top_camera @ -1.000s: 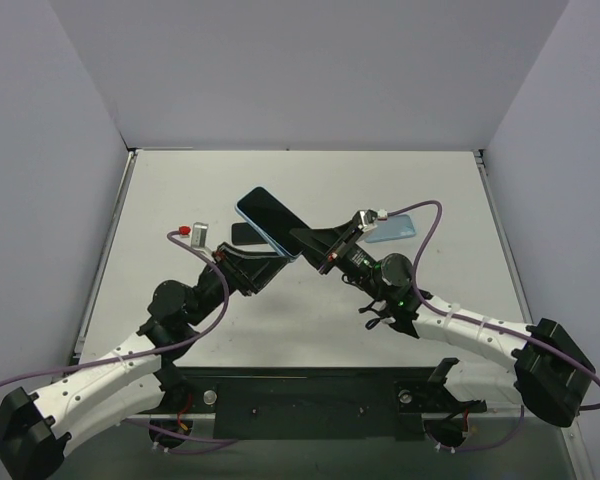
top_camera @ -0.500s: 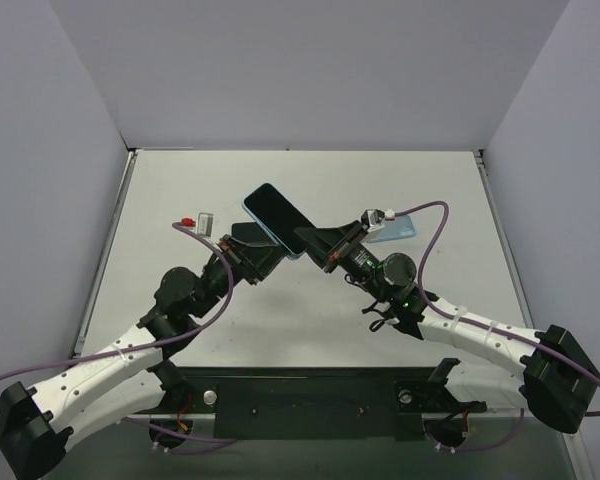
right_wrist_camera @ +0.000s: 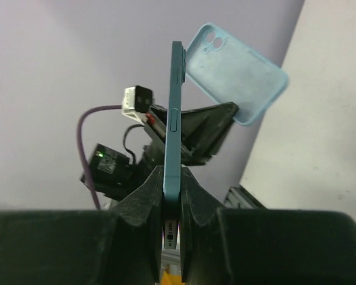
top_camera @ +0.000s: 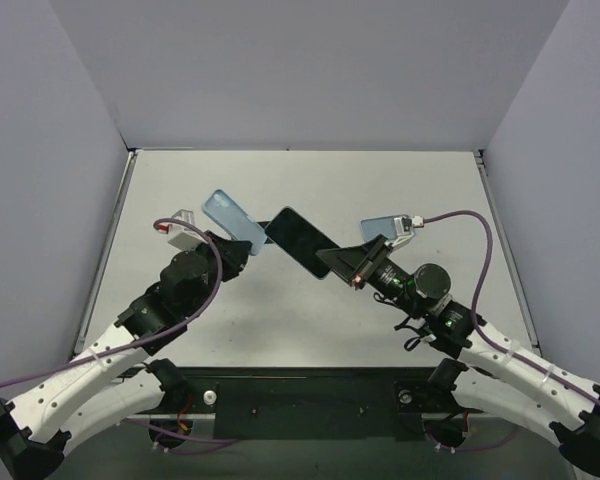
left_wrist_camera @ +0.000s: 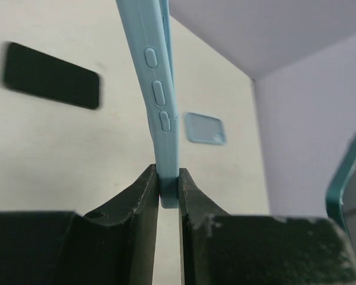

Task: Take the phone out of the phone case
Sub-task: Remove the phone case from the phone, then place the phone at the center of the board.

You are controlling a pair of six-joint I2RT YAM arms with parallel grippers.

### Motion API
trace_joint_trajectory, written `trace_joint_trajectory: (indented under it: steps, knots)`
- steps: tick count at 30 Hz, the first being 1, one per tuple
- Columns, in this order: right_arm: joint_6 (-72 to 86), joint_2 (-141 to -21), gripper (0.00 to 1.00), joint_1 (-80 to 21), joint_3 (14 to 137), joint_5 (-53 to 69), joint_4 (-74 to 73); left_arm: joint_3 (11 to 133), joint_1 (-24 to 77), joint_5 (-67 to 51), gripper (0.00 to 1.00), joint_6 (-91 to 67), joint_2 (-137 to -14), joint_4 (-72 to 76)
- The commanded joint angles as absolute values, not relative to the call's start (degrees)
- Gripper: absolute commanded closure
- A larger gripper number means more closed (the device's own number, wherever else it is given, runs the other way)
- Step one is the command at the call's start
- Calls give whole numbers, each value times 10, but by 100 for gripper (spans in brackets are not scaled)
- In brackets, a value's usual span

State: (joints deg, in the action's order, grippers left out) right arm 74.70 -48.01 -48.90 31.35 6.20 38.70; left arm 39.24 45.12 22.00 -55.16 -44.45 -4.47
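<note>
The light blue phone case [top_camera: 230, 218] is off the phone and held up at the left, empty, with my left gripper [top_camera: 244, 246] shut on its lower end. In the left wrist view the case [left_wrist_camera: 159, 101] stands edge-on, pinched between the jaws of the left gripper [left_wrist_camera: 168, 185]. The phone [top_camera: 300, 243], dark screen up with a teal frame, hangs just right of the case with a small gap between them. My right gripper [top_camera: 332, 263] is shut on its lower end. In the right wrist view the phone [right_wrist_camera: 176, 113] rises from that gripper [right_wrist_camera: 173, 178], with the case [right_wrist_camera: 237, 74] behind it.
A second light blue case or phone [top_camera: 382, 227] lies flat on the table beside the right wrist and also shows in the left wrist view [left_wrist_camera: 204, 128]. A black slab [left_wrist_camera: 50, 83] lies on the table beyond the left gripper. Grey walls enclose the table.
Phone and case have come apart. My left gripper closed on the case and carried it left and down; my right gripper drew the phone right.
</note>
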Motion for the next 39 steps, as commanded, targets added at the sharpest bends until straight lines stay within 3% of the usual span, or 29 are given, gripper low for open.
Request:
trace_joint_trajectory:
  steps: [1, 3, 7, 12, 17, 26, 39]
  knots:
    - [589, -403, 100, -461, 333, 75, 215, 477, 446, 472, 100, -522, -400, -340]
    - [520, -410, 100, -428, 373, 98, 102, 496, 446, 545, 100, -484, -373, -378]
    - [380, -481, 100, -394, 458, 119, -86, 533, 446, 585, 100, -394, -315, -388]
    - [280, -629, 100, -374, 556, 215, -142, 572, 446, 548, 100, -318, -271, -372]
    - [306, -801, 100, -367, 629, 368, -53, 567, 446, 459, 100, -297, -247, -345]
    - [455, -1062, 100, -373, 770, 461, 128, 569, 447, 403, 100, -308, -239, -340]
    - [514, -1226, 100, -357, 852, 504, 214, 543, 446, 351, 100, -357, -243, -320]
